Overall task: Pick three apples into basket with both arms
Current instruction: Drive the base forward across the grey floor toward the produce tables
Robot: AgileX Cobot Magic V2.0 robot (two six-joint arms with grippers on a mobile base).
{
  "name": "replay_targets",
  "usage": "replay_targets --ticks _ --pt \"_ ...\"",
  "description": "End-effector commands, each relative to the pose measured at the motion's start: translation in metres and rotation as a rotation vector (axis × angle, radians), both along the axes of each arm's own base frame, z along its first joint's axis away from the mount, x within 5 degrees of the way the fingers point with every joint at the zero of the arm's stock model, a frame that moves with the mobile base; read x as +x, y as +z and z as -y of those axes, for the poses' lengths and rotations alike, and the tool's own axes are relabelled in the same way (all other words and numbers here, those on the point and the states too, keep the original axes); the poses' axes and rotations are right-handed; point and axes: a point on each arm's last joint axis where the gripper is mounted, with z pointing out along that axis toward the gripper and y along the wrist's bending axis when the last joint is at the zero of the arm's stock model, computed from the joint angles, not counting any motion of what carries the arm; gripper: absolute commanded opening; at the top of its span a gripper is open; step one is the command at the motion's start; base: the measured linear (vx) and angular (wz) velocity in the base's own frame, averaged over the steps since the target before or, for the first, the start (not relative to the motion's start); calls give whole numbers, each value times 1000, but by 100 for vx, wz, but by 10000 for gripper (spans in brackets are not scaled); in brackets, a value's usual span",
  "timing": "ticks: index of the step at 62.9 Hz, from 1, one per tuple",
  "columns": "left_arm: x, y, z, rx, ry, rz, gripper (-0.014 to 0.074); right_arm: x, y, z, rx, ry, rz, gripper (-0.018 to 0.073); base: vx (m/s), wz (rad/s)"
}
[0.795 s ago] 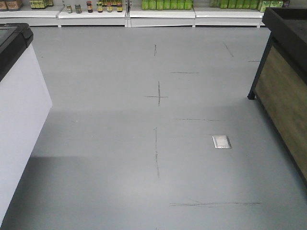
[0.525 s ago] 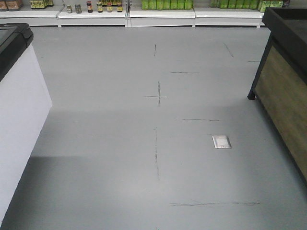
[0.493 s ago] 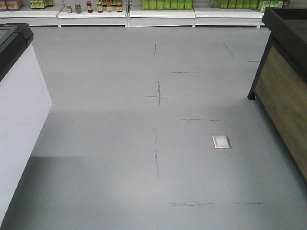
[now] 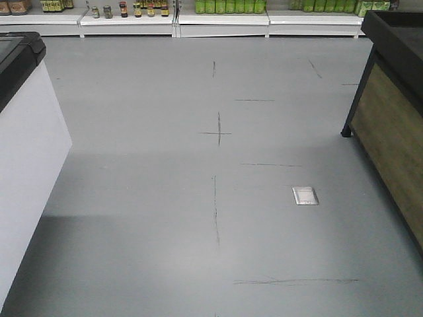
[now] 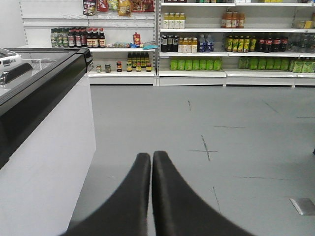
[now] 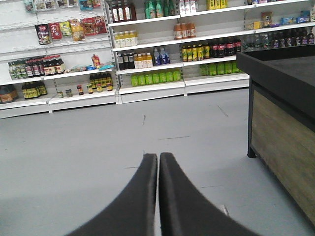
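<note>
Grey supermarket floor (image 4: 165,198), scuffed with dark lines, runs to stocked shelves (image 5: 192,73) far beyond a white chest freezer (image 4: 26,165). Across the aisle from the freezer stands a wood-panelled display stand (image 4: 396,145). Left gripper (image 5: 151,156), just beside the freezer, has its fingers pressed together on nothing; right gripper (image 6: 158,157), well apart from the freezer, likewise. Apples and basket lie outside every view.

Smooth grey floor (image 4: 132,198), crossed by thin dark scuff lines. Small square metal floor plate (image 4: 305,195), ahead to my right. White chest freezer with black rim (image 4: 26,152), on my left. Wood-panelled, black-framed display stand (image 4: 393,132), on my right. White store shelves (image 5: 192,73) facing me, carrying green bottles (image 5: 195,64), dark bottles (image 5: 76,38) and small jars (image 5: 118,66).
</note>
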Motion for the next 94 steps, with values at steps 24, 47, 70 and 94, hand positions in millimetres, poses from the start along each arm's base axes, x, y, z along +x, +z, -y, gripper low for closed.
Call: replay_targets --ticks 24,47,70,94 --pt "-1 7 1 -12 -8 88 -6 -1 3 0 -18 -4 78 -4 0 0" --pt "-1 7 1 -12 -8 88 -6 -1 3 0 -18 -4 78 -4 1 1" --pt "-1 7 1 -12 -8 88 -6 -1 3 0 -18 -4 76 -4 4 3" --pt "-1 7 1 -12 -8 88 -6 -1 3 0 -18 -4 77 -4 8 6"
